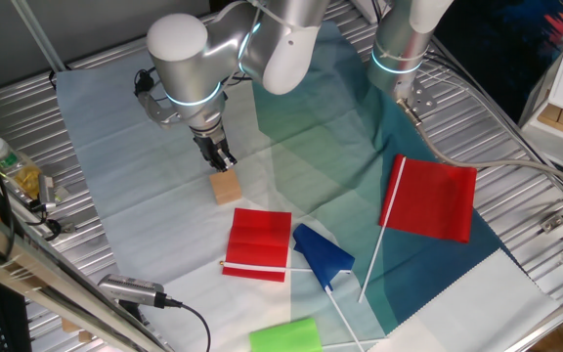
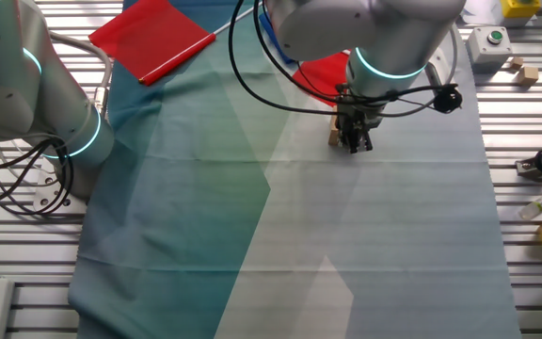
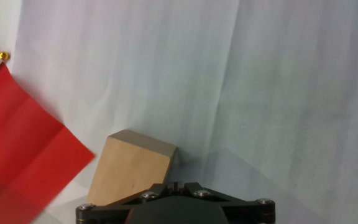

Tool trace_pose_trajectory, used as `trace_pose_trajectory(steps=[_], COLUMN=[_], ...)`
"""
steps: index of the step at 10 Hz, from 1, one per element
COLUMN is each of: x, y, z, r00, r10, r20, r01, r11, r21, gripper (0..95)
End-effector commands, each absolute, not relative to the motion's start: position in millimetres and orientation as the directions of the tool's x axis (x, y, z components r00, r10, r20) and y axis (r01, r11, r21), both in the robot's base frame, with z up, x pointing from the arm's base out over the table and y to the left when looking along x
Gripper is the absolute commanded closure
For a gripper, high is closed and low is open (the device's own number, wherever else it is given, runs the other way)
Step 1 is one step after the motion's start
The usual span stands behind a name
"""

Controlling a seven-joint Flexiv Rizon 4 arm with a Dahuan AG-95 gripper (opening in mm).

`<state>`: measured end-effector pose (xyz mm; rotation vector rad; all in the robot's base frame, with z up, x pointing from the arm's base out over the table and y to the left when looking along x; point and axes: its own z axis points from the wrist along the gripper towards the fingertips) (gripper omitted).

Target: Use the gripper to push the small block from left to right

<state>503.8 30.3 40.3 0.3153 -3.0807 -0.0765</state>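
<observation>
The small tan wooden block (image 1: 226, 186) lies on the pale cloth, just in front of my gripper (image 1: 221, 159). The black fingers are shut together, empty, with their tips at the block's near edge; I cannot tell if they touch it. In the other fixed view the block (image 2: 333, 137) peeks out at the left of the gripper (image 2: 358, 143). In the hand view the block (image 3: 132, 168) sits low and left of centre, with the shut gripper (image 3: 175, 186) at its right corner.
A folded red flag (image 1: 258, 243) lies just beyond the block, and its edge shows in the hand view (image 3: 17, 143). A blue flag (image 1: 323, 255), a larger red flag (image 1: 433, 198) and a green piece (image 1: 284, 335) lie nearby. A second silver arm (image 1: 404, 44) stands behind.
</observation>
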Motion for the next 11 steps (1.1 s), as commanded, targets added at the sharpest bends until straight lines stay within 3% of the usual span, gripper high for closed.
trace_pose_trajectory(steps=[1,11], x=[503.6,503.6], y=[30.2,30.2], z=[40.3,40.3], r00=[-0.978,-0.944], r10=[-0.207,-0.329], r20=[0.034,0.037], r01=[-0.205,-0.325], r11=[0.977,0.941], r21=[0.058,0.094], gripper=[95.0,95.0])
